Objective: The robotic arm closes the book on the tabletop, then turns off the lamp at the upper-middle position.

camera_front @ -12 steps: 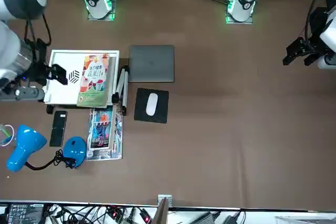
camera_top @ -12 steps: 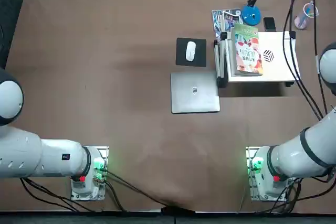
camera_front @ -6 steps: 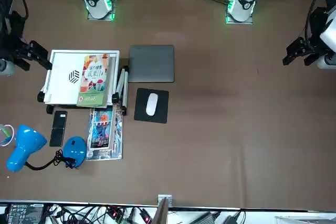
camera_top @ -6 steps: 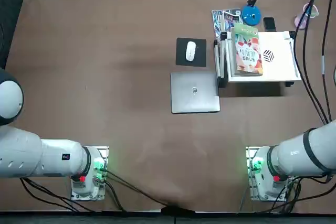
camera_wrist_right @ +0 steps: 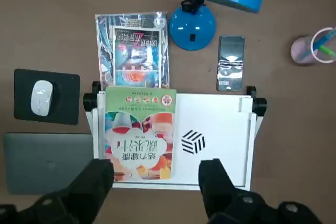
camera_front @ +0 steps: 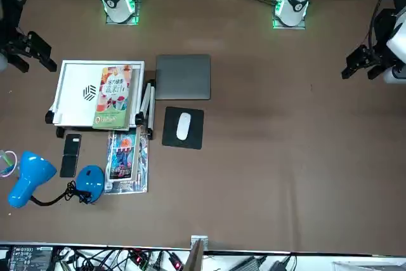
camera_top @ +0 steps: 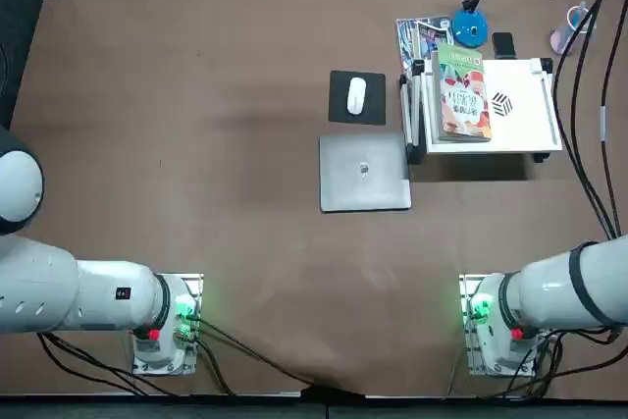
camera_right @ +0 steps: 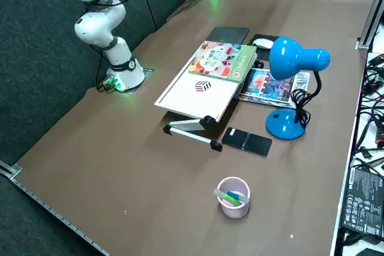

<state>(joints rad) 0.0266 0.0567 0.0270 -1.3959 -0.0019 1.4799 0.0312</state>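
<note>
Front view: the book is lying closed. You are holding the right pincer apart; the lamp is awaiting its switch-off.

green-and-red illustrated book, bright-blue lamp, black-striped hexagon on white stand, brown tabletop

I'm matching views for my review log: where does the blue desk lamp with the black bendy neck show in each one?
Top: blue disc base, upper right, beside the black phone.
Front: blue disc base and shade, lower left.
Right side: whole lamp, right of centre.
Right wrist: base and shade, by that phone.
Shared landmark: white stand holding the green-covered book.
</note>
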